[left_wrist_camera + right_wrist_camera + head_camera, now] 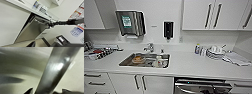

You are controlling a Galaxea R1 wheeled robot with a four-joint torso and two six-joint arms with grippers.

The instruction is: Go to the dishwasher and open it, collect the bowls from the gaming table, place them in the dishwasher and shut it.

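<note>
Tilting outward from its top edge, the dishwasher (pixel 31 31) door's bar handle (pixel 55 70) sits in the right claw (pixel 46 90).

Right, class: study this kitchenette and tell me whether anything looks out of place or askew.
The dishwasher door under the counter hangs tilted partly open, unlike the shut white cabinet doors beside it. In the left wrist view the right arm reaches to its top edge. Dishes sit in the sink.
</note>
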